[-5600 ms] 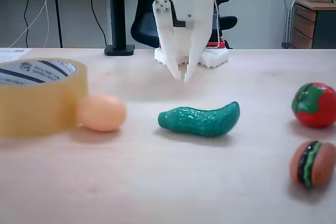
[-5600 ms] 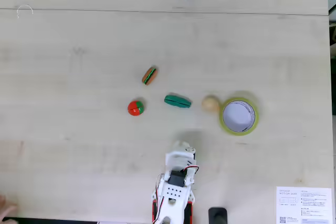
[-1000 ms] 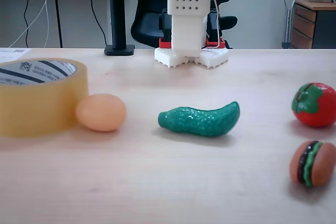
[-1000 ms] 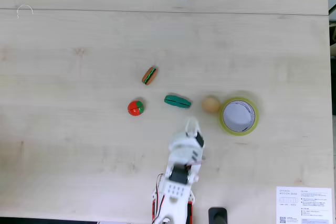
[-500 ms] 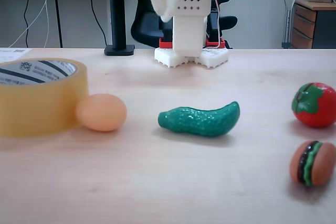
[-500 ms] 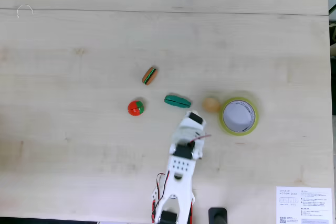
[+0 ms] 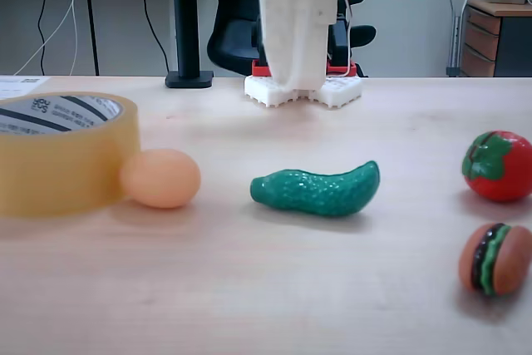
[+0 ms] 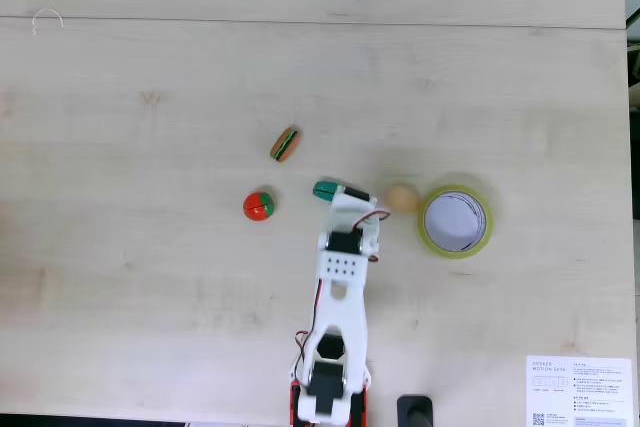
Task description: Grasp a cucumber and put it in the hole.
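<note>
Forward over the cucumber (image 8: 326, 189) has come the gripper (image 8: 352, 197); jaw state unclear; tape print unreadable.

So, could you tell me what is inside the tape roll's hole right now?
From above, the hole holds no toy, only the roll's white inner core. From the side, the tape roll wall hides its floor.

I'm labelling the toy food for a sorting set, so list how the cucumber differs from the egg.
Colour: the cucumber is dark green, the egg pale orange.
Shape: the cucumber is long and curved, the egg short and rounded.
Surface: the cucumber is bumpy and glossy, the egg smooth.
Place: the egg sits right beside the tape roll, while the cucumber lies apart from it.
Both rest on the wooden table, ungrasped.
</note>
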